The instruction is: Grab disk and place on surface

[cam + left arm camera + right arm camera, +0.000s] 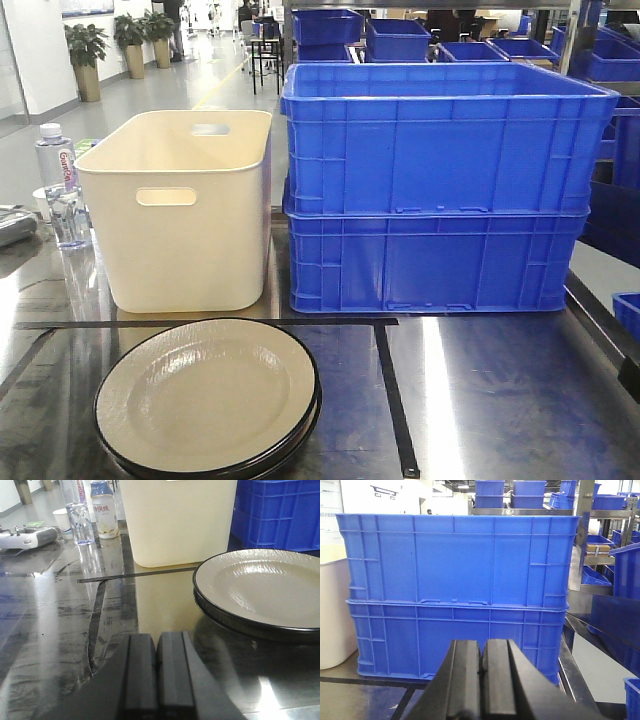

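— Nearest the front edge of the worktop [500, 400], what sits there?
— Stacked cream disks [208, 394] with black rims, left of a black tape line [392, 395].
— And the claws?
— Left claw [157, 652] is clenched and bare, just short of the disks; right claw [483, 662] is clenched too, facing two stacked blue crates [440, 190].
— Any writing?
— Red lettering on the water bottle [58, 185] beside the cream bin [185, 210], too blurred to read.
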Available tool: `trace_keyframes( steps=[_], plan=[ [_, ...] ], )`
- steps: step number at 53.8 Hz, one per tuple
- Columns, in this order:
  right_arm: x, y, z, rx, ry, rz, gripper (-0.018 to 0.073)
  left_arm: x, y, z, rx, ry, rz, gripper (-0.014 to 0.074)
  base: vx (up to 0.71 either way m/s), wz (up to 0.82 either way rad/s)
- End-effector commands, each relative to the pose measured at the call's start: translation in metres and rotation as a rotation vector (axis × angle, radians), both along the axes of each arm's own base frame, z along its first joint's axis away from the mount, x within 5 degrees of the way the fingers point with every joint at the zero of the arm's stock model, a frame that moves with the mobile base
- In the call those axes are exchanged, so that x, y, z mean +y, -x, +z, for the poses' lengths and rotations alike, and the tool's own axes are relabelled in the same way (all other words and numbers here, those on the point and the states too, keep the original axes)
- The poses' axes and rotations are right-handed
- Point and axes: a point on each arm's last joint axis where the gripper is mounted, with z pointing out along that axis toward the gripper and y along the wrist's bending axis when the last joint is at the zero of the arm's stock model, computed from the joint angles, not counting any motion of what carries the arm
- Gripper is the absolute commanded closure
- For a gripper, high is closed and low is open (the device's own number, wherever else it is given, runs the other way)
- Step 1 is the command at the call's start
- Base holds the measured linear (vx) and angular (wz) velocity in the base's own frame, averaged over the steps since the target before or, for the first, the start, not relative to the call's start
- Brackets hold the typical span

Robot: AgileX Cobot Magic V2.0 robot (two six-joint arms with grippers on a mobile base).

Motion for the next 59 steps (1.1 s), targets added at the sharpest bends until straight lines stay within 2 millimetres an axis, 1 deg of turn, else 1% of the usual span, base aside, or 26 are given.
trace_keyframes(
  steps=[1,13,15,16,21,24,28,38,43,45,49,59],
  plan=[
    [-0.003,0.002,0.018,-0.118,-0.005,-0.022,0.0566,0.001,0.0,0.014,-0.085,0.027,0.019,0.0597,0.0,0.0],
    [-0.003,0.002,0.018,-0.118,-0.005,-0.022,0.0566,0.001,0.0,0.014,-0.084,0.023,0.019,0.0597,0.0,0.0],
    [-0.003,0.002,0.018,-0.118,-0.005,-0.022,0.0566,0.002,0.0,0.014,-0.082,-0.006,0.024,0.0597,0.0,0.0],
    [-0.002,0.002,0.018,-0.117,-0.005,-0.021,0.0566,0.007,0.003,0.014,-0.092,-0.133,0.058,0.0597,0.0,0.0],
    [-0.002,0.002,0.018,-0.117,-0.005,-0.021,0.0566,0.008,0.007,0.011,-0.108,-0.135,0.081,0.0597,0.0,0.0],
    [-0.002,0.002,0.018,-0.116,-0.005,-0.021,0.0566,0.008,0.01,0.005,-0.127,-0.127,0.092,0.0597,0.0,0.0],
    [-0.002,0.002,0.018,-0.116,-0.005,-0.021,0.0566,0.009,0.013,-0.011,-0.159,-0.109,0.108,0.0597,0.0,0.0],
    [-0.002,0.002,0.018,-0.116,-0.005,-0.021,0.0566,0.012,0.017,-0.07,-0.247,-0.011,0.16,0.0597,0.0,0.0],
    [-0.002,0.002,0.018,-0.116,-0.005,-0.021,0.0566,0.014,0.02,-0.093,-0.306,0.011,0.177,0.0597,0.0,0.0],
    [-0.002,0.002,0.018,-0.116,-0.005,-0.021,0.0566,0.014,0.02,-0.095,-0.307,0.02,0.178,0.0597,0.0,0.0],
    [-0.002,0.003,0.018,-0.113,-0.005,-0.02,0.0566,0.013,0.019,-0.096,-0.266,-0.036,0.166,0.0597,0.0,0.0],
    [-0.002,0.002,0.017,-0.109,-0.004,-0.019,0.0566,0.012,0.019,-0.098,-0.246,-0.033,0.157,0.0597,0.0,0.0]
  ],
)
